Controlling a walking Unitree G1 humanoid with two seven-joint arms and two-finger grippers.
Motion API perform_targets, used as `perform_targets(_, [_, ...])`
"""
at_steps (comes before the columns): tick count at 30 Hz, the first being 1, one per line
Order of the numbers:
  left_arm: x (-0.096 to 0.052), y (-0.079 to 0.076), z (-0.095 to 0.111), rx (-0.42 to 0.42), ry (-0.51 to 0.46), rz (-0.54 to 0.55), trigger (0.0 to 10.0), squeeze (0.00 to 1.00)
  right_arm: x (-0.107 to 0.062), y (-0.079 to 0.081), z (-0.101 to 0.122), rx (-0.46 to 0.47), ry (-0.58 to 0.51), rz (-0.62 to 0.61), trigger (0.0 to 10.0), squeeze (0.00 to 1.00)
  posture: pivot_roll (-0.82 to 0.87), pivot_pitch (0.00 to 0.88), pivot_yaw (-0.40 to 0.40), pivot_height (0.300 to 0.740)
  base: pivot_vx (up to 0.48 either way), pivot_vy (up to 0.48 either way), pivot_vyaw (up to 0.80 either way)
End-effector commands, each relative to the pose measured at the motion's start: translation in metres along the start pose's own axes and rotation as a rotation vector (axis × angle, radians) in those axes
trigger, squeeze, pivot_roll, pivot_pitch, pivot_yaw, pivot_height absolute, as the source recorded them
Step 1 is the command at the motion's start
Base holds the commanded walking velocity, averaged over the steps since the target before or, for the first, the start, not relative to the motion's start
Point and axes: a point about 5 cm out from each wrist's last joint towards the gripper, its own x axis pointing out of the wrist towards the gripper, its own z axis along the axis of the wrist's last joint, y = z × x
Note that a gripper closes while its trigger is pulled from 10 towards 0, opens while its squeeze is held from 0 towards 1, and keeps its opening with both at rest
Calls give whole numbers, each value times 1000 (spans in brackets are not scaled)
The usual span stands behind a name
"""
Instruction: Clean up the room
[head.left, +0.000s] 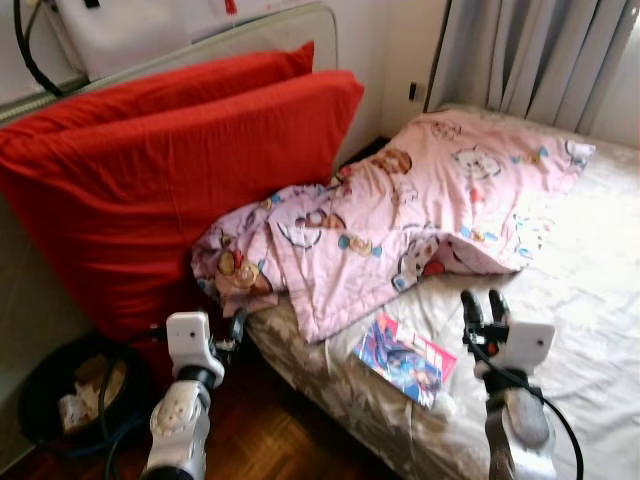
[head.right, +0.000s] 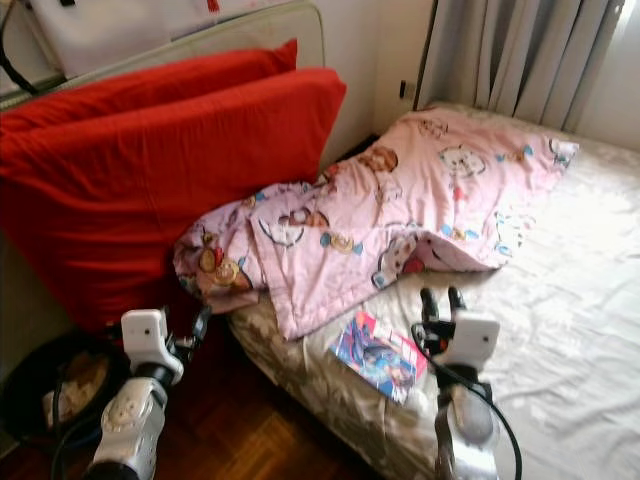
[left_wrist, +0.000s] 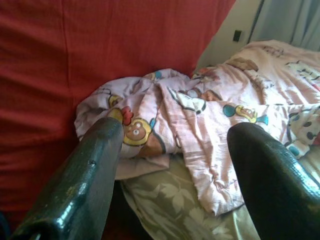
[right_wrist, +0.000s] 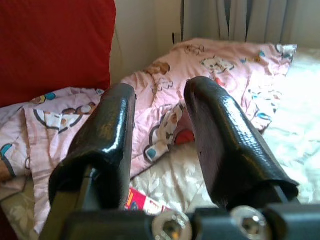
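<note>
While both silver arms reach forward from the lower edge of the head view, the bed (head.left: 590, 300) spreads across the right, its pale sheet wrinkled. Two big red cushions (head.left: 170, 170) lean at ten o'clock against the wall. A pink cartoon-print blanket (head.left: 420, 210) lies crumpled from centre toward one o'clock, one corner drooping off the mattress edge. At five o'clock a colourful magazine (head.left: 405, 358) rests flat near the mattress edge. The left gripper (left_wrist: 170, 165) hovers beside the bed, fingers spread wide, empty. The right gripper (right_wrist: 160, 125) hangs just beside the magazine, fingers parted narrowly, holding nothing.
</note>
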Motion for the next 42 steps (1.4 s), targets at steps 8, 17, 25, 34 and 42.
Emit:
perform_targets(8, [-9,-7,-2,-19,6,18,10000,0,0,-7,14,-7,11,37,10000,0,-50,0,-19,740,0,0,0])
perform_targets(17, [-11,12,12,24,11,80,10000,0,6,-2,20,-28,25,44,10000,0,-48,22,-45,740,0,0,0])
perform_targets(25, [-18,26,30,59,-22,69,10000,0,1,3,15,-23,53,37,10000,0,-38,18,-18,740,0,0,0])
perform_targets(34, [-21,25,35,46,-10,67,10000,0,-1,3,17,12,47,-2,10000,0,-52,0,1,740,0,0,0])
perform_targets(42, [-23,27,37,3,-10,82,10000,0,-9,5,6,3,113,-11,10000,0,-58,0,23,735,0,0,0])
